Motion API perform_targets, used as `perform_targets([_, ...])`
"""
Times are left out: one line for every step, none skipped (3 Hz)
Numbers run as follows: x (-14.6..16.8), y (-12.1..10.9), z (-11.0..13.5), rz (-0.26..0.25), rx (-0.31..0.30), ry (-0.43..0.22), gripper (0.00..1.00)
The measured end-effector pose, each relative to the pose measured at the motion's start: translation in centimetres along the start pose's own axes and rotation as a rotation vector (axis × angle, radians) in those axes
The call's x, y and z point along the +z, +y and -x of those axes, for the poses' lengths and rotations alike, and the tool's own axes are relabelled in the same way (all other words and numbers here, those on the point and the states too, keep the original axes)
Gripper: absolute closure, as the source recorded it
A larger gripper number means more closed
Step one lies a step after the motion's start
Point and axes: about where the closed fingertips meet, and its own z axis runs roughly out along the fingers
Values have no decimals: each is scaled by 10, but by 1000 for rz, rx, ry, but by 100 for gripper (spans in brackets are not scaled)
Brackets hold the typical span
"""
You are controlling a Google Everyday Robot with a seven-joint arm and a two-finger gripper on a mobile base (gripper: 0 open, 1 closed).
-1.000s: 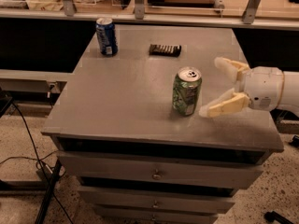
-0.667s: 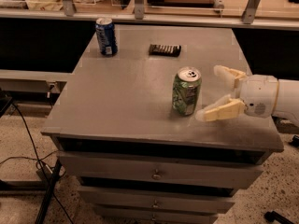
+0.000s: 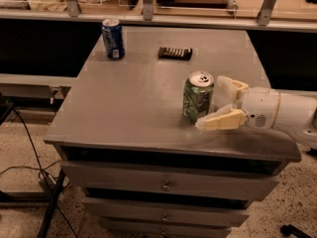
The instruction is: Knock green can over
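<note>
The green can [image 3: 198, 96], with a green and white label and a silver top, stands upright on the grey cabinet top [image 3: 138, 103], right of centre. My gripper [image 3: 211, 103] reaches in from the right at can height. It is open, with one pale finger [image 3: 229, 85] behind the can's right side and the other finger [image 3: 220, 121] in front of it. The fingertips are right beside the can; contact is not clear.
A blue can [image 3: 113, 38] stands upright at the back left of the top. A dark flat packet [image 3: 175, 53] lies at the back centre. The cabinet has drawers [image 3: 163, 182] below. Cables [image 3: 29, 152] run on the floor at left. A shelf rail crosses behind.
My gripper has moved left toward the green can, so its fingertips now flank the can's right side. The can still stands upright in the same place.
</note>
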Motion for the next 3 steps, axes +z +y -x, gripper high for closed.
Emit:
perform_targets([21,2,0,45,-3,-34,0])
perform_targets([39,5,4,97,-32,-62,0])
perform_targets([48,10,19,142,-106,-78,0])
